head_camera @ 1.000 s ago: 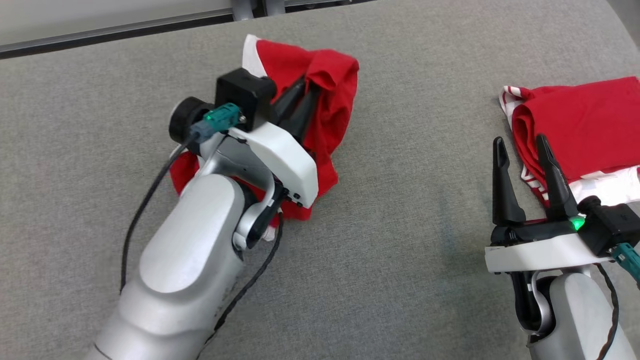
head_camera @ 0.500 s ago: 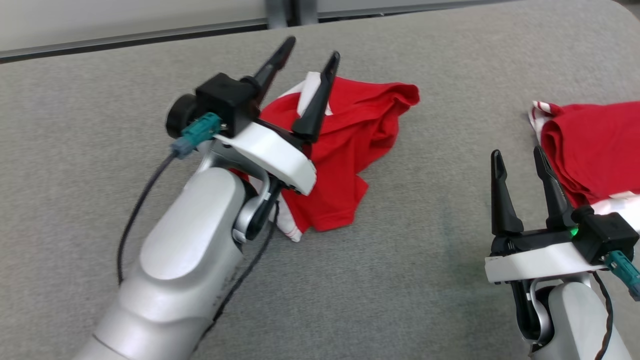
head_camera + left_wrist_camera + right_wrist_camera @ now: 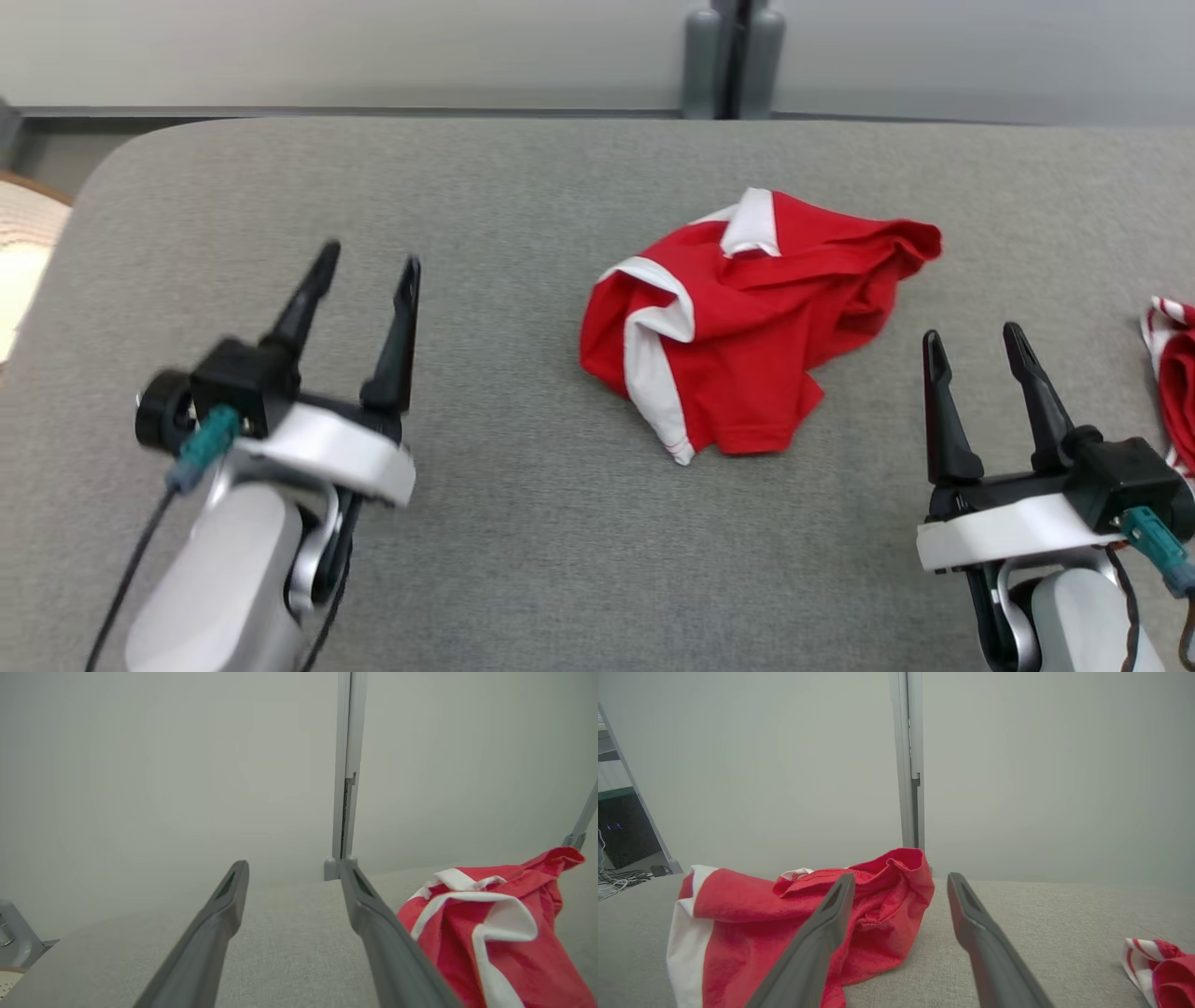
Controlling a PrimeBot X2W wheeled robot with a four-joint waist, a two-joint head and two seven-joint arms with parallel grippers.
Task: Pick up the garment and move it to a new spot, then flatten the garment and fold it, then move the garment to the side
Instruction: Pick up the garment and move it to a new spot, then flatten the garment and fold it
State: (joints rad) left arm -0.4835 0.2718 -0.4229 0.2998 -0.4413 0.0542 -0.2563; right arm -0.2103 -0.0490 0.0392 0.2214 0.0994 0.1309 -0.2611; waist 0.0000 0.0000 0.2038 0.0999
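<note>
As it lies crumpled, garment point(image 3: 775, 373), long axis seemingly near-left to far-right

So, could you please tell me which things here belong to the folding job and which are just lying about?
Job: crumpled red-and-white garment, left gripper, right gripper, both open.
Lying about: second red garment at the far right, grey post behind.

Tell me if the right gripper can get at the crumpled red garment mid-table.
Probably yes. The right gripper stands open just beside the crumpled red garment, with only bare grey table between them; the left gripper is well off on the other side.
</note>
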